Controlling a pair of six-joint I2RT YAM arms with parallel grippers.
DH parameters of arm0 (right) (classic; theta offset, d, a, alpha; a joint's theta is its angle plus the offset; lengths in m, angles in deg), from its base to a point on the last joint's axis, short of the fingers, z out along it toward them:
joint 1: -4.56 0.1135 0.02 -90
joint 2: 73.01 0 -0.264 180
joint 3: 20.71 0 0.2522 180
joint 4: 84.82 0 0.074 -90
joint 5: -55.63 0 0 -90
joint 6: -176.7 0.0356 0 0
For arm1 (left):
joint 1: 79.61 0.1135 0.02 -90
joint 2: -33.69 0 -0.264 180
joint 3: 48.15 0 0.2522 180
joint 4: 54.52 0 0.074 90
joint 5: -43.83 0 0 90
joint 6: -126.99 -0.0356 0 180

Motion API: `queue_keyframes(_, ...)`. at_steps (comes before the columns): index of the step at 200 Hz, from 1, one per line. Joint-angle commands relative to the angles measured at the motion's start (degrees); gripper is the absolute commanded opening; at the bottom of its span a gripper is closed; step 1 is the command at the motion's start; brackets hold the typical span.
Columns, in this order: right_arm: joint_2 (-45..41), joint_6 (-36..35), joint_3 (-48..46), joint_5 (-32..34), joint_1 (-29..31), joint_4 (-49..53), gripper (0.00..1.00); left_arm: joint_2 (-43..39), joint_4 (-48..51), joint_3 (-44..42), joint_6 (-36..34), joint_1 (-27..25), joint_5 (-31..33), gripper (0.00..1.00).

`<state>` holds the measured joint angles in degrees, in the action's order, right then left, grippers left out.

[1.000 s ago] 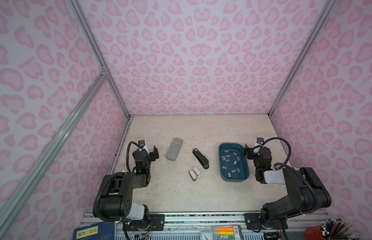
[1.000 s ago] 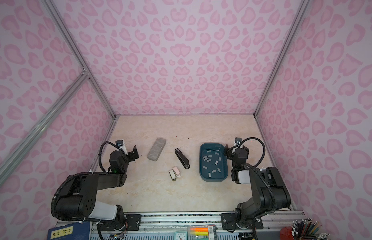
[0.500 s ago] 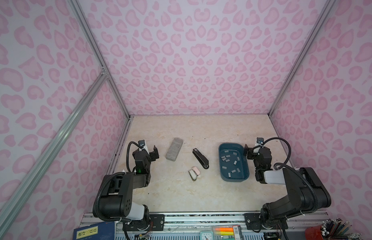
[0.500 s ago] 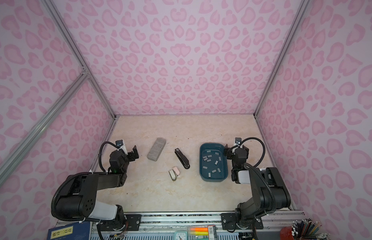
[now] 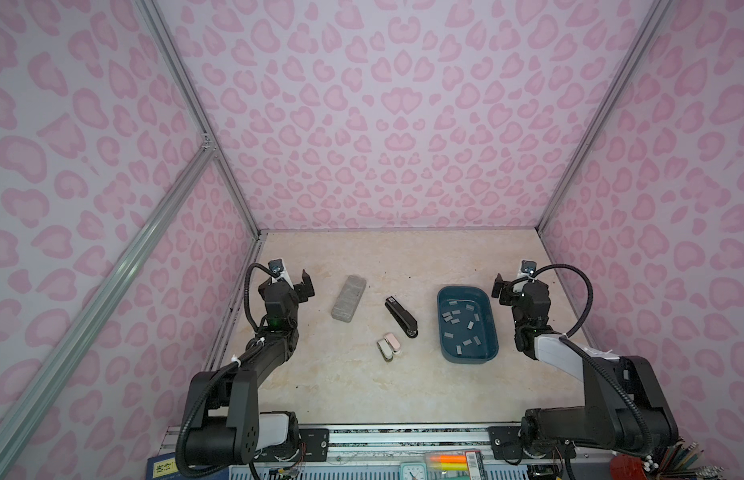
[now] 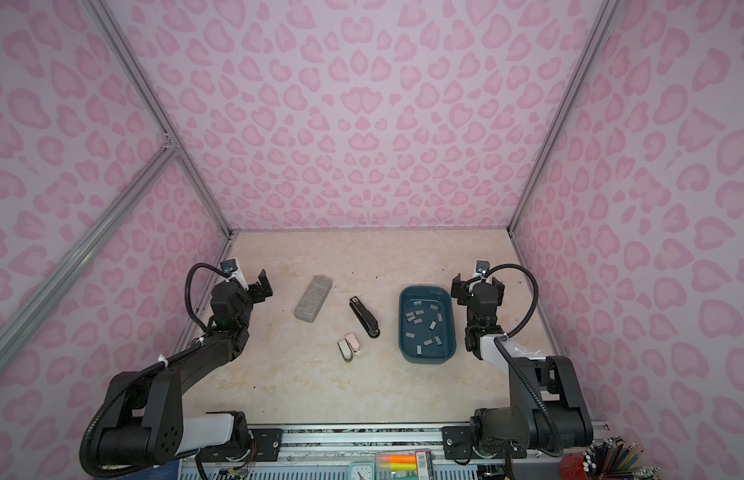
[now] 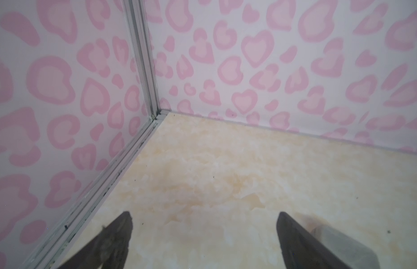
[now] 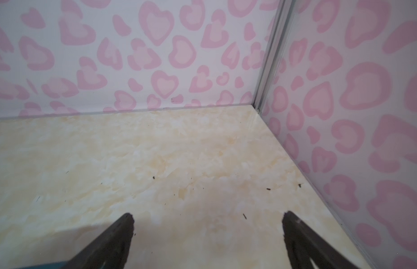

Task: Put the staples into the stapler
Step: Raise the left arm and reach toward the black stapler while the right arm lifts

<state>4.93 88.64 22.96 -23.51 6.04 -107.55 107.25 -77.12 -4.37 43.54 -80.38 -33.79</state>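
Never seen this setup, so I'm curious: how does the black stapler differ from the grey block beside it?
The stapler is glossy black and slim; the grey block is pale, speckled and broader. The stapler's far end slants left, the grey block's slants right. The stapler carries a small white label; the grey block is plain. Both lie flat on the table, apart.

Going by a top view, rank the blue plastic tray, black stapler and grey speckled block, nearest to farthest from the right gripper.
1. Blue plastic tray, right beside the right gripper.
2. Black stapler, mid-table, left of the tray.
3. Grey speckled block, farther left, toward the other arm.
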Motion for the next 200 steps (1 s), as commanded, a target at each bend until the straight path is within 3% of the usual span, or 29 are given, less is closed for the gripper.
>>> queue_keyframes(1, -2.2, 7.6, 3.6, 8.6, -0.1, 17.6, 1.0, -5.9, 9.5, -0.3, 3.5, -0.2, -1.7, 0.98)
queue_keyframes(14, -3.8, 14.7, 7.5, 12.1, -0.4, 26.6, 1.0, -10.8, 12.0, -0.4, 5.5, -0.2, -3.3, 0.98)
queue_keyframes(22, -5.0, 15.7, 12.2, 10.4, -0.6, 36.2, 1.0, -13.4, 14.7, 0.2, 7.7, -0.2, -4.5, 0.98)
queue_keyframes(35, -7.7, 18.7, 14.6, 5.8, -0.7, 42.1, 1.0, -16.9, 19.3, 1.8, 12.8, -0.3, -6.0, 0.98)
queue_keyframes(54, -16.9, 20.8, 10.0, -9.4, 0.2, 39.9, 1.0, -18.9, 32.0, 8.7, 16.8, -0.2, -11.0, 0.98)
queue_keyframes(81, -30.8, 29.1, -2.8, -14.4, 4.5, 28.9, 1.0, -18.7, 46.2, 17.3, 29.5, 0.8, -10.8, 0.98)
queue_keyframes(107, -37.1, 28.3, -10.2, -14.3, 9.5, 23.0, 1.0, -14.7, 47.6, 24.7, 36.1, 5.6, -29.2, 0.98)
queue_keyframes(138, -37.2, 22.3, -6.1, -12.3, 11.1, 30.7, 1.0, -5.8, 51.8, 39.5, 36.0, 7.3, -42.6, 0.98)
queue_keyframes(169, -35.7, 18.4, -3.7, -13.9, 11.1, 32.4, 1.0, -6.8, 50.5, 44.1, 32.8, 7.2, -38.4, 0.98)
queue_keyframes(200, -34.5, 18.9, -3.2, -16.3, 11.2, 30.6, 1.0, -7.0, 46.4, 45.1, 22.8, 5.3, -31.7, 0.98)
